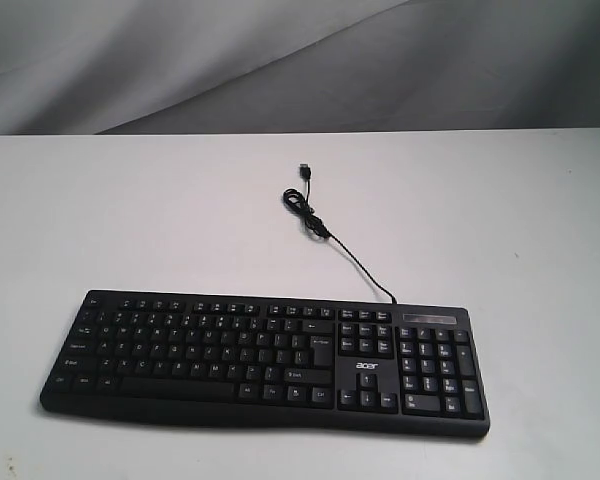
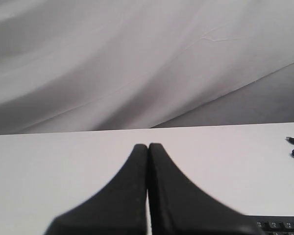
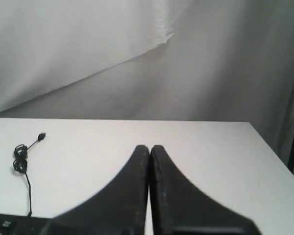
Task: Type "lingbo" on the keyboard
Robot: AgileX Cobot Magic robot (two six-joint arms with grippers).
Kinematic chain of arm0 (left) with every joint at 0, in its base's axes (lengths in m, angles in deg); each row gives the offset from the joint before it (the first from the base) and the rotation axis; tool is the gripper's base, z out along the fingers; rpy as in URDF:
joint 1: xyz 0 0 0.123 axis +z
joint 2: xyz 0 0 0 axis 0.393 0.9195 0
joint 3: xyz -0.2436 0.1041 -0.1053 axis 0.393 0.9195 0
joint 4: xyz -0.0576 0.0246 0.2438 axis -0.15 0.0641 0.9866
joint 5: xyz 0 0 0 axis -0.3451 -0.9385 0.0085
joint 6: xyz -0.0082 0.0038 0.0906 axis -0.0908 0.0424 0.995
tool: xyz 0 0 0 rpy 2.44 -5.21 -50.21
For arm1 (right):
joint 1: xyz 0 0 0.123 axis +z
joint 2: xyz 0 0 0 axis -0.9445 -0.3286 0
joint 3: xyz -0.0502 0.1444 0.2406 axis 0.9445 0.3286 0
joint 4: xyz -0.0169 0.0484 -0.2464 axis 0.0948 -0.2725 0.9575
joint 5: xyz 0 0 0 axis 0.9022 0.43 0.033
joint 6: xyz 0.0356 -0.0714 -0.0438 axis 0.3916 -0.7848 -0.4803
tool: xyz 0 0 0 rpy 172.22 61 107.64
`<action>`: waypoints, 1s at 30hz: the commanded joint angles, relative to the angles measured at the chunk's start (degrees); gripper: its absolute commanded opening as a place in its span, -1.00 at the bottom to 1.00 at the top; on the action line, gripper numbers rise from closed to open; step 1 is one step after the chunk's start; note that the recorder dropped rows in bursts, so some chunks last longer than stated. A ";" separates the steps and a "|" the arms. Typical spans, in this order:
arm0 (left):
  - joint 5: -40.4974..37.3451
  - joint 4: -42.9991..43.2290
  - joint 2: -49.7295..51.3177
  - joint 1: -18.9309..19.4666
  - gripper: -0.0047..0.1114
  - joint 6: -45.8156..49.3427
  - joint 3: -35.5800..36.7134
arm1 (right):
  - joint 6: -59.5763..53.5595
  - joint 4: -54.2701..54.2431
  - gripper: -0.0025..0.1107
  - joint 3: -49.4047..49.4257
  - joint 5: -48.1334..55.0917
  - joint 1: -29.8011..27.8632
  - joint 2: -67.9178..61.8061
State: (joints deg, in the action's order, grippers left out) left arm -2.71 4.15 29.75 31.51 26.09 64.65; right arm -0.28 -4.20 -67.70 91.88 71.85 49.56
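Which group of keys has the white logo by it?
On the keyboard, the arrow keys: the white acer logo sits right above them, between letter block and number pad.

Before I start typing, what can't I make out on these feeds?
- Exterior view: keyboard key legends too small and blurred to read.
- Exterior view: neither arm in frame; height above keys unknown.
- Left wrist view: the left gripper hides the keyboard; only a corner shows.
- Right wrist view: right gripper does likewise.

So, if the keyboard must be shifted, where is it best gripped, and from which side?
Probably the short right end of the keyboard, beside the number pad, approached from the right: it lies flat and thin, and the cable leaves the far edge.
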 commanded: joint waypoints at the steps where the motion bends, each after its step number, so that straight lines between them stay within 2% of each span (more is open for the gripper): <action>1: 0.56 0.01 -0.28 -0.38 -0.91 -0.12 0.28 | -0.09 0.79 -0.96 5.47 -3.40 -0.56 0.22; 5: 0.56 0.01 -0.28 -0.38 -0.91 -0.12 0.28 | -0.58 1.21 -0.96 5.72 -0.97 -0.56 0.22; 12: 0.56 0.01 -0.28 -0.38 -0.91 -0.12 0.28 | -0.31 -0.61 -0.96 5.72 2.65 -5.46 0.22; 14: 0.56 0.01 -0.28 -0.38 -0.91 -0.12 0.28 | -0.06 -0.61 -0.96 5.72 5.45 -5.60 0.22; 30: 0.56 0.01 -0.28 -0.38 -0.91 -0.12 0.28 | 0.11 -0.88 -0.96 5.72 5.37 -5.60 0.22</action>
State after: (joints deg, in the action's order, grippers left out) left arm -2.71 4.15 29.75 31.51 26.09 64.65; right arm -0.47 -4.68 -62.13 97.19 66.70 49.65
